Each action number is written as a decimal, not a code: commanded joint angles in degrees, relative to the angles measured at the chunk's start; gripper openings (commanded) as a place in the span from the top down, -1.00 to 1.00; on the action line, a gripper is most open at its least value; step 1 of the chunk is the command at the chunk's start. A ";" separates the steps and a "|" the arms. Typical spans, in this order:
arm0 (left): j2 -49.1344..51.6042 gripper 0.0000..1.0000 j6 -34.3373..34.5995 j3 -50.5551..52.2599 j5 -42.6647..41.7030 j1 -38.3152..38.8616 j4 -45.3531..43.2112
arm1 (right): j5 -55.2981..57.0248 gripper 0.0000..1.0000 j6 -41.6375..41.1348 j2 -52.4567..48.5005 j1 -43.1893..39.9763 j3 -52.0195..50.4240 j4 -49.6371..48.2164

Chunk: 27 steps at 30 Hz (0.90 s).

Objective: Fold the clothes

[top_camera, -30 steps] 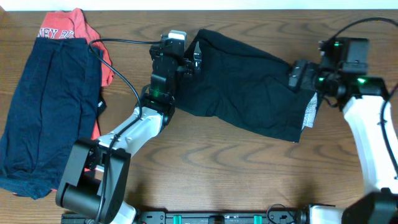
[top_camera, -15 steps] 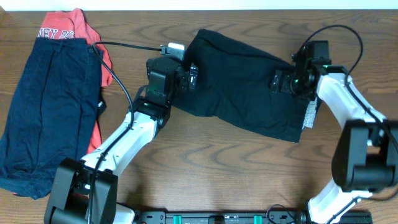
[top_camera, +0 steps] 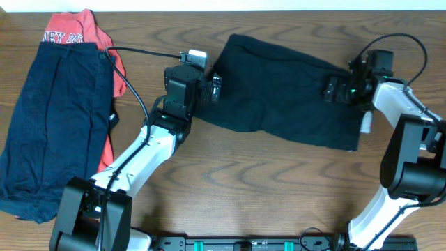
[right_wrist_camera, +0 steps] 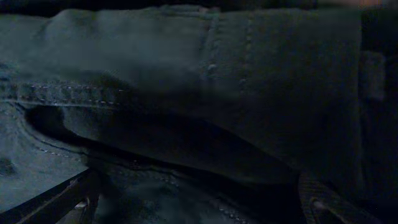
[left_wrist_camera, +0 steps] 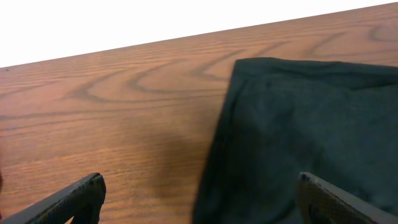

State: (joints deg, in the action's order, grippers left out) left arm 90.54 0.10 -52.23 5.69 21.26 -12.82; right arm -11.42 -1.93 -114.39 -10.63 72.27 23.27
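— Wood-grain table (top_camera: 279, 188), white wall (top_camera: 209, 4) beyond. Black garment (top_camera: 279, 97) spread flat across upper middle, slanting down to the right. Hard to read where?

— Right wrist view: nearly all dark fabric (right_wrist_camera: 186, 74), seams and a fold, too close to place on the garment. Pale strip (top_camera: 365, 124) at its right end, partly behind right arm (top_camera: 404, 104). Tee (top_camera: 73, 31) mostly buried under navy shorts (top_camera: 59, 118), lettering cut off.

— Arms?

— Left arm (top_camera: 150, 143) stretched diagonally up from lower left. Left gripper (top_camera: 212, 87) at garment's left edge, fingers wide apart; from the wrist, fingertips (left_wrist_camera: 87, 193) flanking that edge, nothing pinched. Right arm bent in from the right border. Right gripper (top_camera: 333, 89) over the garment's right part, fingers likewise spread, fabric close beneath. Touching or not: cannot tell.

— Around?

— Shorts and tee stacked far left, well apart from black garment. Cable (top_camera: 139, 50) looping from beside the tee to the left wrist.
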 commanded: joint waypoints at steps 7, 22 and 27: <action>-0.31 -0.96 -0.50 -0.76 -0.37 -0.07 1.53 | 3.30 -0.99 22.58 -1.07 0.44 0.24 -15.45; -0.81 -0.96 0.00 -0.79 -0.13 -1.14 2.16 | -15.04 -0.99 12.41 -1.01 12.85 16.00 -8.76; -3.56 -0.96 5.35 -0.79 -0.26 -5.09 5.81 | -6.05 -0.99 14.82 -1.84 21.18 16.02 -10.10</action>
State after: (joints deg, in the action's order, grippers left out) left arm 89.73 1.98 -52.23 5.26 18.46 -7.90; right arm -21.65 11.57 -115.00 7.18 87.66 13.76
